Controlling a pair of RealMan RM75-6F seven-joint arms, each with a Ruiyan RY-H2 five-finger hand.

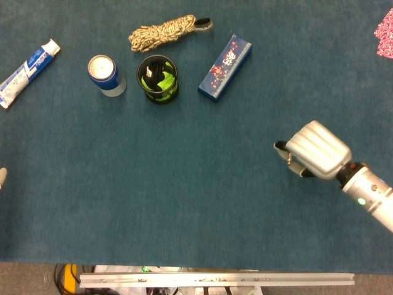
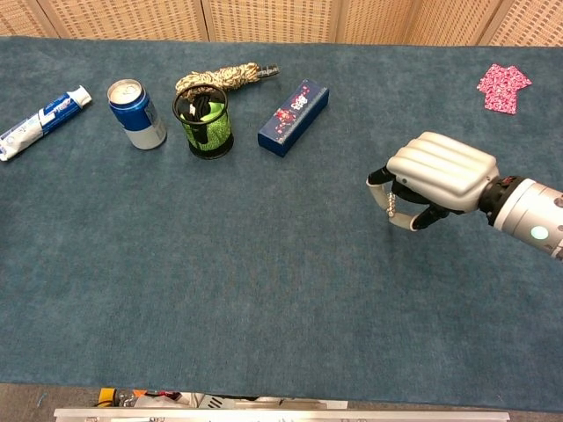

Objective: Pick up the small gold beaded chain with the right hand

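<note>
**Fingers curled on the chain**

Fingertips (image 2: 391, 200) of the right hand (image 2: 437, 178) are pinching the small gold beaded chain (image 2: 391, 204), which is dangling beneath them, apparently clear of the blue table (image 2: 264, 264), at the right, well apart from the far clutter, likely so nothing snags.

Counter (image 2: 264, 281) covered in dark teal cloth, toothpaste tube (image 2: 42, 122) at far left, blue drink can (image 2: 136, 114), green mesh cup (image 2: 204, 122), coiled rope (image 2: 224, 76) behind it, blue box (image 2: 293, 117), pink patterned cloth (image 2: 503, 88) far right.
</note>
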